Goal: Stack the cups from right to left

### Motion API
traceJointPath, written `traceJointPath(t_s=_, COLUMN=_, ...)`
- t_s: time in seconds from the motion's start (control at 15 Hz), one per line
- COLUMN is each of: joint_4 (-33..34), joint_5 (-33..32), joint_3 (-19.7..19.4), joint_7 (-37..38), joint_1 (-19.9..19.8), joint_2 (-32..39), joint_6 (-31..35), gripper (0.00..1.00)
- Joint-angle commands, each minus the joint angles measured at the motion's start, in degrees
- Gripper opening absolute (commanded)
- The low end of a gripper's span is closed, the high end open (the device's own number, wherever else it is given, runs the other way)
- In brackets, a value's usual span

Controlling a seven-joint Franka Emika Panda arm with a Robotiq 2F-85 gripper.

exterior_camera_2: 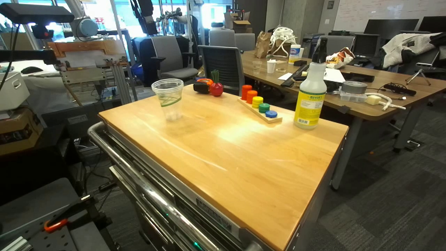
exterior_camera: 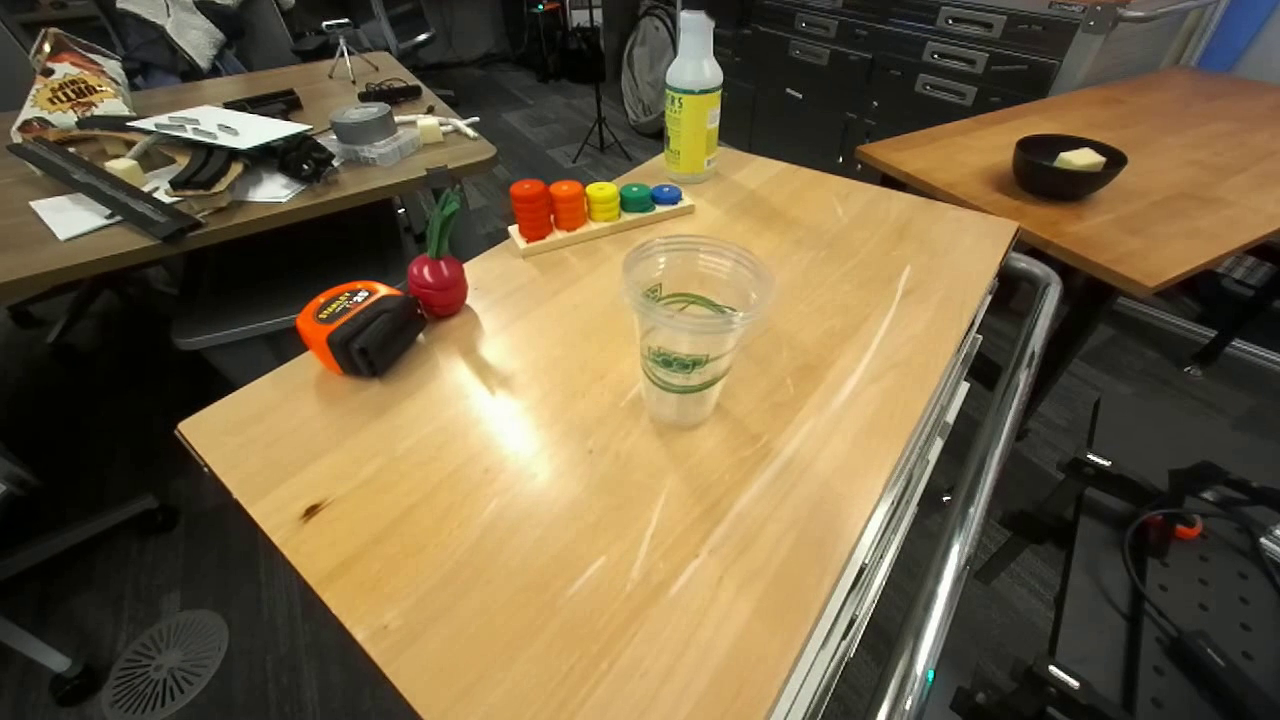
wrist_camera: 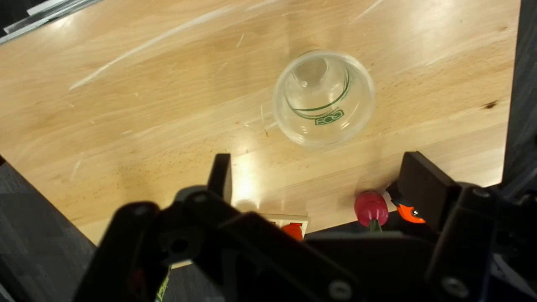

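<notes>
The clear cups [exterior_camera: 690,350] stand nested in one upright stack on the wooden tabletop. Closely spaced rims show at the top in both exterior views; the stack also stands in an exterior view [exterior_camera_2: 170,101]. How many cups are in it I cannot tell for certain. No separate clear cup stands elsewhere on this tabletop. In the wrist view the stack [wrist_camera: 323,100] is seen from above, with green print on its side. My gripper [wrist_camera: 316,170] is open with nothing between its fingers, and the stack lies beyond the fingertips, apart from them. The gripper is out of exterior view 1 but shows near the top of exterior view 2.
A peg board with coloured rings [exterior_camera: 590,235], a yellow-labelled spray bottle [exterior_camera: 693,120], a red radish-like toy [exterior_camera: 438,285] and an orange tape measure [exterior_camera: 355,325] stand along the table edge. A metal rail [exterior_camera: 985,490] runs along one side.
</notes>
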Motion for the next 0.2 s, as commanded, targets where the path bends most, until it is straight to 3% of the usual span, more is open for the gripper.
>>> traceJointPath(t_s=0.0, joint_4=0.56, joint_5=0.22, joint_3=0.52, joint_7=-1.21, joint_1=-0.6, joint_2=-0.8, joint_6=-1.09, gripper=1.0)
traceJointPath(t_s=0.13, joint_4=0.78, joint_5=0.25, joint_3=0.57, joint_7=-2.19, joint_1=-0.66, joint_2=-1.75, joint_6=-1.9, gripper=1.0)
